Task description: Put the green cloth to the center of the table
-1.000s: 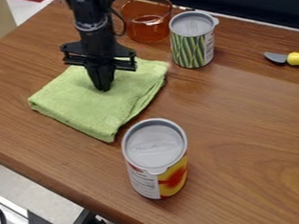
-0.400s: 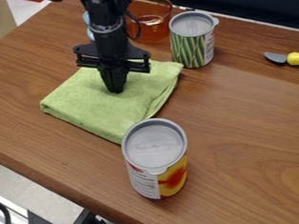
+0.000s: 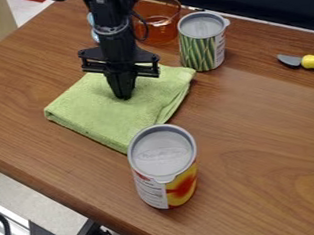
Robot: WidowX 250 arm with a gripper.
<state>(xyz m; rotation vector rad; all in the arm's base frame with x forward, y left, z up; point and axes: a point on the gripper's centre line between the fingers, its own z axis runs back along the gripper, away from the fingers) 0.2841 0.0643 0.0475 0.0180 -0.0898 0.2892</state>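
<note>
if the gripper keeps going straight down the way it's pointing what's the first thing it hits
The green cloth, right under the gripper's tip; they may already touch, though depth is hard to judge.

Arm (image 3: 114, 29) in from top edge, left of center; gripper (image 3: 123, 97) points down, fingers (image 3: 121, 84) together.

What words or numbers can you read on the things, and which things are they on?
None that I can read for sure.
Front can's lid: faint raised letters, too small to read.
Front can's white label: tiny print, too small to read.
Striped can: tiny marks on its side, too small to read.
</note>
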